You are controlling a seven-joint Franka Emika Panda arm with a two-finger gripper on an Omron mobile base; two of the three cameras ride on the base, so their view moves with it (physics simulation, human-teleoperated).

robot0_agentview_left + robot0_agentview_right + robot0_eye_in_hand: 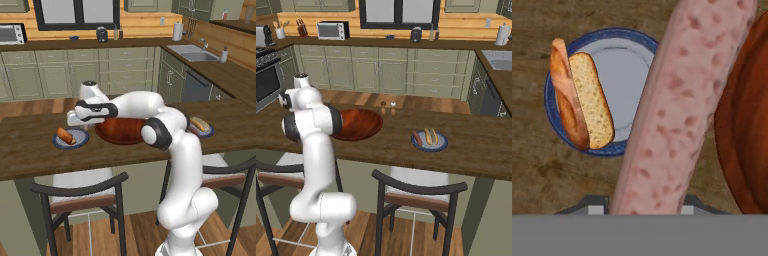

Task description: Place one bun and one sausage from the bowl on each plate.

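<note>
Item: sausage (677, 110), pink, speckled, long and smooth-skinned; pinched endwise in your hand (644, 210), hanging above the near plate (624, 75) beside the bowl (747, 125)

Handling: you should judge it light, fairly stiff along its length, likely slick and prone to roll once released; the grip sits at one end, so expect it to swing; a hold nearer the middle would steady it

Near plate: left of the bowl, already carries a bun (587, 100) leaning on its rim, open space beside it

Far plate (429, 141): right of the bowl on the tabletop (406, 150), seemingly carrying both bun and sausage, though small in view

Bowl interior: looks empty in the right base view
</note>
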